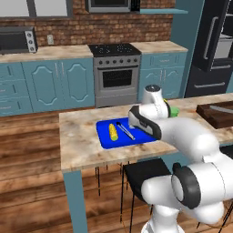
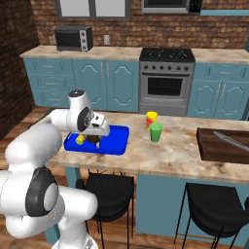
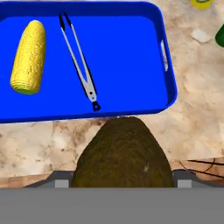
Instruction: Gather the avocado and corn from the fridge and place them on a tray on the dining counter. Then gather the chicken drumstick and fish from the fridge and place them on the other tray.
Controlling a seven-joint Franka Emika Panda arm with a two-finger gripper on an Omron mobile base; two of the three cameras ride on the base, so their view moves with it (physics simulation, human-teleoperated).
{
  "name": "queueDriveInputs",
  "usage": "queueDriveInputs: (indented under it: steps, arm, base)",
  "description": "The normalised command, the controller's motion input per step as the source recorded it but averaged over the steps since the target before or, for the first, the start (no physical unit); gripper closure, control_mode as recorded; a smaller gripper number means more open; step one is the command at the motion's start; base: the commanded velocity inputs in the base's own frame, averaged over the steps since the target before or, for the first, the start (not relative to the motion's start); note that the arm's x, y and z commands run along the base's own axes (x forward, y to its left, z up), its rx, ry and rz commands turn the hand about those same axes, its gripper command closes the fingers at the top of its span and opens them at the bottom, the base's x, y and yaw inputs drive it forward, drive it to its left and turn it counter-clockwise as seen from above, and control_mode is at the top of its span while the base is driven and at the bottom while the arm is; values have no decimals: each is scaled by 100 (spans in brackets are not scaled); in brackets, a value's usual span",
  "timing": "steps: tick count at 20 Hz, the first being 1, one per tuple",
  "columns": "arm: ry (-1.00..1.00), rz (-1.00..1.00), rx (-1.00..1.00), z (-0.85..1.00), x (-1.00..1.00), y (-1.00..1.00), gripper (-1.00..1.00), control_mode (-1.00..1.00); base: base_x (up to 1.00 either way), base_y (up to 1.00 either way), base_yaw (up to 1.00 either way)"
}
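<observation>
The two-finger gripper (image 3: 122,181) grasps the dark brownish-green avocado (image 3: 121,153), seemingly above the edge of the blue plastic tray (image 3: 168,94), where the yellow corn cob (image 3: 29,57) and metal tongs (image 3: 78,61) lie.

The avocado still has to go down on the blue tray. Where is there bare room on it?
Free: the blue tray floor between the tongs and its right rim. Narrower: the strip between the corn and tongs. The avocado sits in the gripper.

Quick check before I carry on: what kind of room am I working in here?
A home kitchen, rendered: a steel stove set among teal cabinets, a microwave on the back counter, and a dining counter with stools.
</observation>
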Motion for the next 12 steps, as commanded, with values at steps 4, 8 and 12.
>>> queueDriveInputs:
  steps: [4, 8, 12]
  arm:
    - [0, 1, -5, -58, 80, 0, 100, -100]
    - [0, 2, -4, -51, 81, 0, 100, -100]
    - [1, 5, -2, -41, 75, -1, 100, -100]
  base:
    - [0, 0, 0]
    - [0, 0, 0]
    - [0, 0, 0]
